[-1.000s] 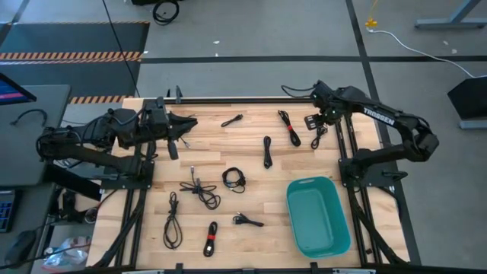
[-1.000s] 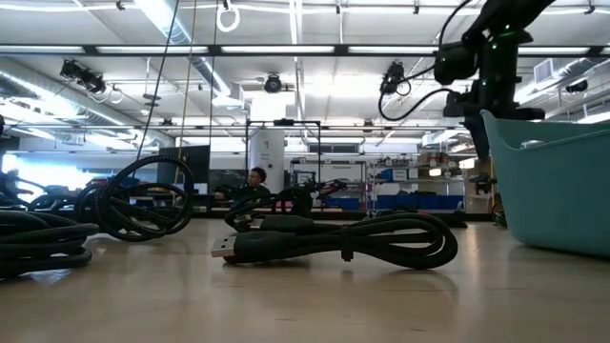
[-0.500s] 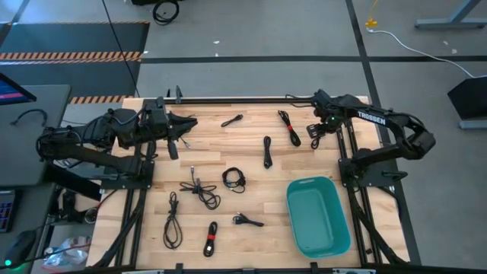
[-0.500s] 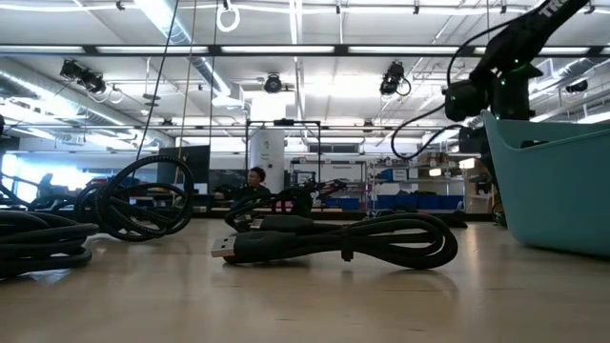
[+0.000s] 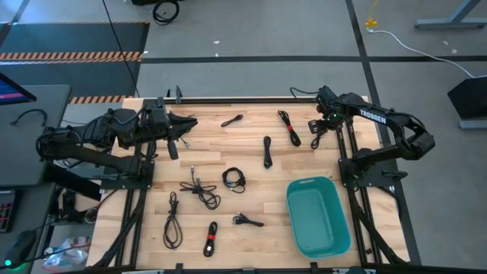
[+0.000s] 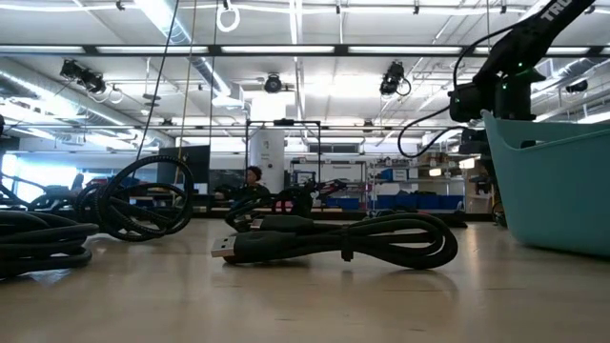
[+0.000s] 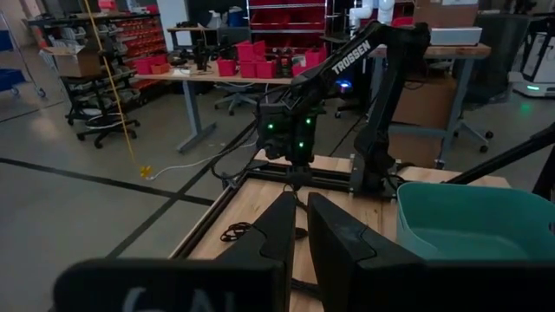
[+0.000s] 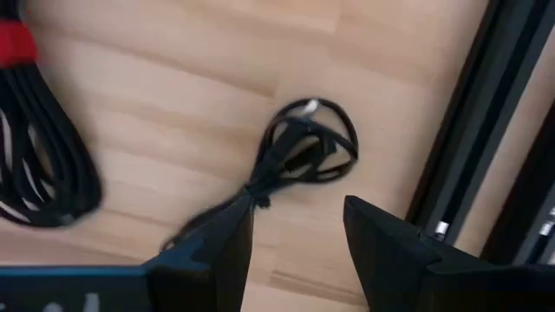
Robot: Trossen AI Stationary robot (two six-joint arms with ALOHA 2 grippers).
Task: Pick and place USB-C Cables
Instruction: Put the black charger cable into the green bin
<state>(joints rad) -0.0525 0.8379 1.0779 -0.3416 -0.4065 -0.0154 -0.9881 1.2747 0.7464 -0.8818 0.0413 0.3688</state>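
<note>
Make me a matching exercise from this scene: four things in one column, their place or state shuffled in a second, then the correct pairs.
Things
1. teal tub
2. right gripper
3. left gripper
4. cable with the red band

Place or state
A. open, above a small coiled cable near the table's right rail
B. empty, on the table's right side
C. lying on the wood near the front edge
D. nearly shut, holding nothing, at the table's left rear

Pairs: 1-B, 2-A, 3-D, 4-C

Grey concrete floor (image 5: 251, 46) w/ hazard tape (image 5: 68, 55), red bins (image 7: 251, 65).
</note>
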